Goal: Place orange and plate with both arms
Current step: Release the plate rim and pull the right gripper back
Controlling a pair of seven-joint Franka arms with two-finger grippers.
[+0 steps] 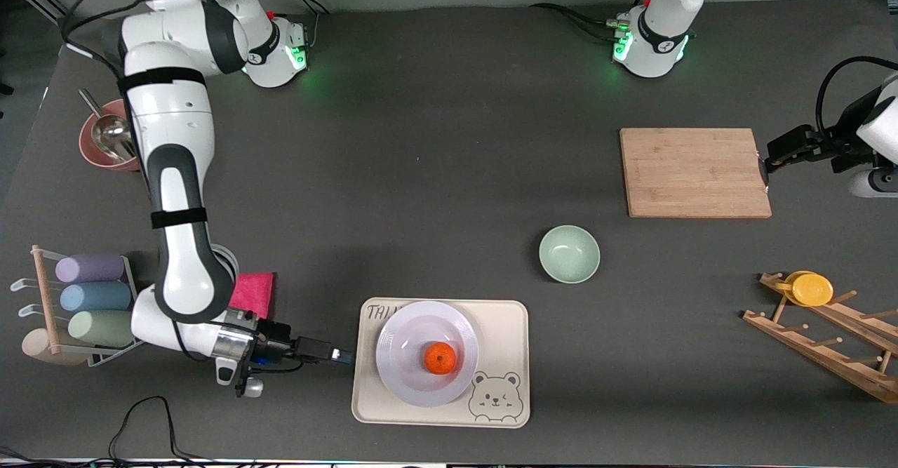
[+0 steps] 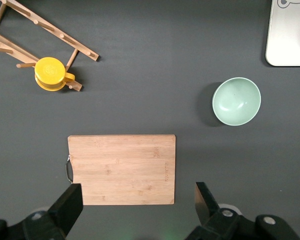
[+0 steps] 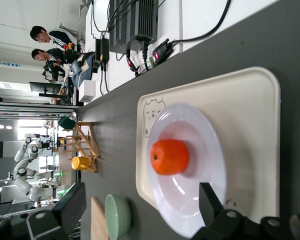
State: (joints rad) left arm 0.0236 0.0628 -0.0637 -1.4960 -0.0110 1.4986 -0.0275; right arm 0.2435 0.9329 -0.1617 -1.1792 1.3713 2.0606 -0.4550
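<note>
The orange (image 1: 440, 358) lies in the sunken centre of the pale plate (image 1: 405, 338), which rests on a cream tray (image 1: 506, 328) with a bear drawing, near the front camera. My right gripper (image 1: 344, 356) hangs well above the table by the tray's edge toward the right arm's end, pointing at the plate, open and holding nothing. The right wrist view shows the orange (image 3: 169, 156) on the plate (image 3: 202, 145) just ahead of that gripper (image 3: 140, 205). My left gripper (image 1: 766, 168) is high above the table near the wooden cutting board (image 1: 693, 172), open and empty (image 2: 137, 202).
A mint-green bowl (image 1: 569, 253) stands between tray and cutting board. A wooden rack (image 1: 831, 338) with a yellow dish (image 1: 812, 288) is at the left arm's end. A pink sponge (image 1: 254, 292), a cup holder (image 1: 91, 299) and a red bowl with a ladle (image 1: 105, 142) flank the right arm.
</note>
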